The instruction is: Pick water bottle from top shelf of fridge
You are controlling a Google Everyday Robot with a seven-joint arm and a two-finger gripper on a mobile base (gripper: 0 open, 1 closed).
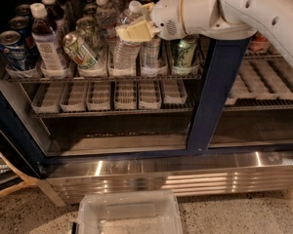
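Note:
The water bottle point(126, 45), clear and ribbed with a white cap, stands leaning to the right in a lane tray on the top shelf point(63, 77) of the fridge point(176, 175). My gripper point(139, 23) reaches in from the upper right. Its pale yellow fingers point(133, 31) are closed across the bottle's upper part, one in front and one behind. The bottle's base still sits near its tray.
Left of the bottle are a tipped green-and-silver can point(80, 50), a dark-liquid bottle point(46, 38) and a blue can point(12, 45). More cans point(185, 50) stand on the right. A dark blue door post point(219, 96) rises beside my arm. Empty trays point(112, 94) fill the lower rack. A clear bin point(129, 213) lies on the floor.

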